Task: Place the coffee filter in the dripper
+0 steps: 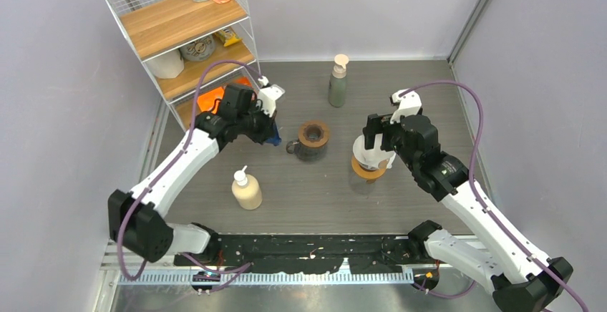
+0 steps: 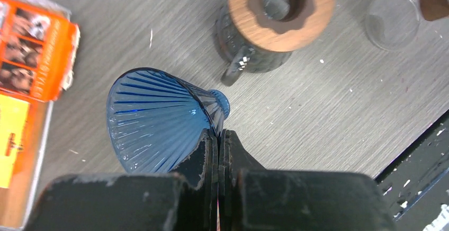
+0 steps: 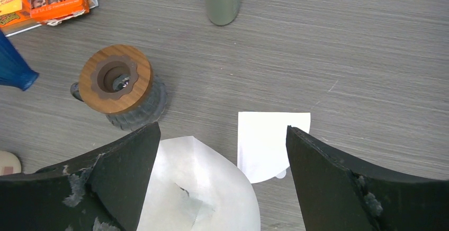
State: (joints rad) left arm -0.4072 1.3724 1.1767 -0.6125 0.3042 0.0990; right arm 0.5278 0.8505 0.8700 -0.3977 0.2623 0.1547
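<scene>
My left fingers (image 2: 213,145) are closed flat on the rim wall of the blue dripper (image 2: 153,117), one inside the cone and one outside. The cone is tipped on its side, mouth toward the orange box (image 2: 37,45) and narrow end toward the dark mug with the wooden ring (image 3: 114,99). I cannot tell from the wrist view whether it rests on the desk (image 1: 315,197) or hangs just off it. My right fingers (image 3: 142,147) are spread wide and holding nothing. They hover over the opened filter (image 3: 201,183), which in the overhead view seems to sit in the mouth of a glass carafe (image 1: 363,177). A second, flat filter (image 3: 270,141) lies on the desk just beyond it. As I read it, the step is getting the dripper upright so it can take the filter. A pinch on a thin ribbed glass edge will let the cone swing, so I would lift slowly and roll the wrist until the mouth faces up. I would keep the narrow end clear of the mug's handle and probably seat it in the wooden ring before letting go. Only then would I take the opened filter, by one edge and lightly so it keeps its cone shape, and lower it point first.
</scene>
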